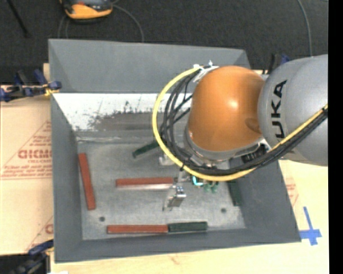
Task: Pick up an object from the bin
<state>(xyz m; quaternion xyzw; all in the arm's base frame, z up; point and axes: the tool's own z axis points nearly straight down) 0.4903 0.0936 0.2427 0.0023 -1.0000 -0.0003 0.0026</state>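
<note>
My gripper shows as a small metal part below the orange wrist cover, low over the middle of the bin floor. A red-brown stick lies flat and level just to its left, its right end right beside the gripper. Whether the two touch I cannot tell. A dark green stick lies slanted farther back, its right end hidden under the arm. A small teal piece peeks out at the cover's lower edge.
Another red-brown stick lies along the left wall. By the front wall a red-brown stick and a dark green stick lie end to end. A dark stick rests at the right. The arm covers the bin's back right.
</note>
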